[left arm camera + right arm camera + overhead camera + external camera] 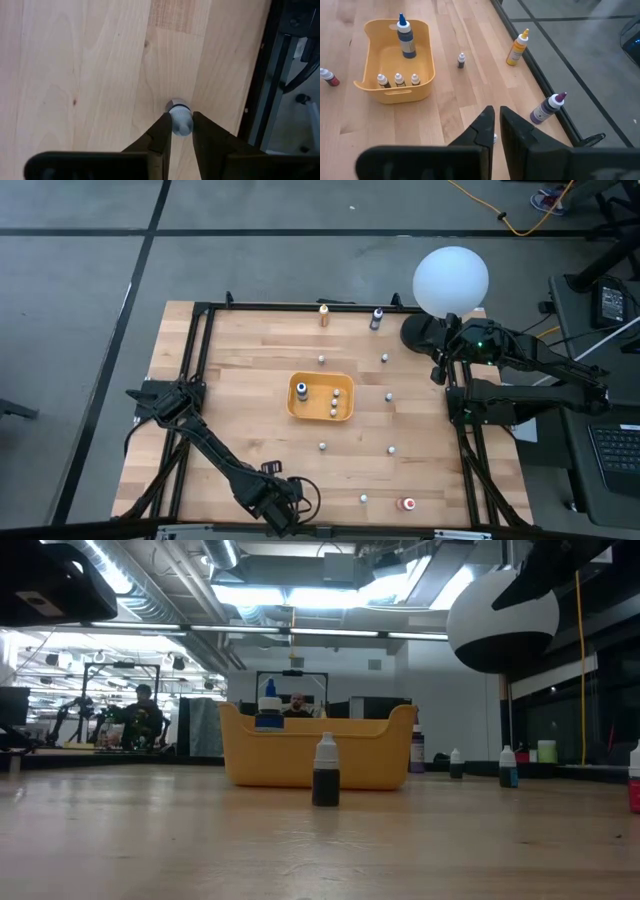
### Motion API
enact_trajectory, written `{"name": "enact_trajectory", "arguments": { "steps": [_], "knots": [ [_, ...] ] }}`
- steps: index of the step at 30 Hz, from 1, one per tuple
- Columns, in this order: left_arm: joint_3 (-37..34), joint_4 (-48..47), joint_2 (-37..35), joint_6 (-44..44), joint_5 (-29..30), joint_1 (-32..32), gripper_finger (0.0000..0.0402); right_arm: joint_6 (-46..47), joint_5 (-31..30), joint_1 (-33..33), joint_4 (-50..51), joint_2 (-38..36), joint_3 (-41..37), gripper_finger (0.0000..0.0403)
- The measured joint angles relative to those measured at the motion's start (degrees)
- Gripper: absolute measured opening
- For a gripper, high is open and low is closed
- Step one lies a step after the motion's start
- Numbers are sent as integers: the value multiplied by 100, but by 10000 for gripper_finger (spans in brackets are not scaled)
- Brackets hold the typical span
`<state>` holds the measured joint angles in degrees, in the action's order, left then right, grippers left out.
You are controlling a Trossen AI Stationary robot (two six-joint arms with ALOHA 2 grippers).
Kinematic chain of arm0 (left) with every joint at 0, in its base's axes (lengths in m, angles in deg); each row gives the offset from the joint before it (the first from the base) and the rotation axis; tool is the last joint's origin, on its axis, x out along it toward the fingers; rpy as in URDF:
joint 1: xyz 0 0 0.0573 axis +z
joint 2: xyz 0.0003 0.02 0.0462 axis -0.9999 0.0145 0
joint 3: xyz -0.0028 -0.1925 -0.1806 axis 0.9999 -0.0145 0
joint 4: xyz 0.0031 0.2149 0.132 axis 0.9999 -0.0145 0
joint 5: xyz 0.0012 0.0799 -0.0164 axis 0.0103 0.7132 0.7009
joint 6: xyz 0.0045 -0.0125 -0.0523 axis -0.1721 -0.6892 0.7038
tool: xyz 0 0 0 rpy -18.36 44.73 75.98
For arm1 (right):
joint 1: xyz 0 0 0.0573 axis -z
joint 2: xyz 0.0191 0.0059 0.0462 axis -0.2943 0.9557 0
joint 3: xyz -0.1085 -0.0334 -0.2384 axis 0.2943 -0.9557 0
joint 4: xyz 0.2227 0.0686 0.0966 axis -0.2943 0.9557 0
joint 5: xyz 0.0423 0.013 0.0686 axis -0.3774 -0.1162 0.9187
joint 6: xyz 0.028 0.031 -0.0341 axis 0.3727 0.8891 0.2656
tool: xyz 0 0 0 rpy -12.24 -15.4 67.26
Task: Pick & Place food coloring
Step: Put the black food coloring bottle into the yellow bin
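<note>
Small food coloring bottles stand scattered on the wooden table, among them a dark one with a white cap (325,772) (322,446), a whitish one (392,449) and a red one (407,504). Three tiny bottles (398,79) and a taller blue bottle (405,37) stand inside the orange-yellow tray (301,411). My left gripper (180,116) (285,508) is at the table's near edge, shut on one bottle's cap. My right gripper (496,111) (440,370) waits shut at the table's right side by the lamp. My left gripper pinches the white cap (180,125) of a small bottle between its two fingers, coming from above and pointing down. The bottle stays upright under the fingers. I cannot tell whether its base rests on the wood or hangs just above it.
A big white globe lamp (451,278) stands at the far right corner. An orange bottle (324,315) and a purple bottle (377,318) stand along the far edge. A black frame (200,360) runs around the table. People sit in the room beyond (142,712).
</note>
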<state>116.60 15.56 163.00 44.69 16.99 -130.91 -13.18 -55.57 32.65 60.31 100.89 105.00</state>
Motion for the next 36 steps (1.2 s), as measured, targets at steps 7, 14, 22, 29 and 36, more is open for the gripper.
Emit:
{"name": "enact_trajectory", "arguments": {
  "steps": [7, 14, 22, 29, 36],
  "knots": [
    [115, -19, 7, 107, -40, 30, 59, -2, 0, 0, 0, 0, 0, 34],
    [758, -256, 7, -94, -21, 115, 58, -2, -1, -1, 0, 2, 0, 34],
    [2216, -1868, 7, -317, -229, 560, 57, 2, -2, -2, -2, 2, 0, 34],
    [3562, -3447, 7, -1062, -120, 1202, 57, -12, -2, -1, -7, 0, 0, 34],
    [4381, -4230, 3, -1938, -120, 1856, 57, -20, -2, -2, -7, 2, 0, 34]
  ]
}}
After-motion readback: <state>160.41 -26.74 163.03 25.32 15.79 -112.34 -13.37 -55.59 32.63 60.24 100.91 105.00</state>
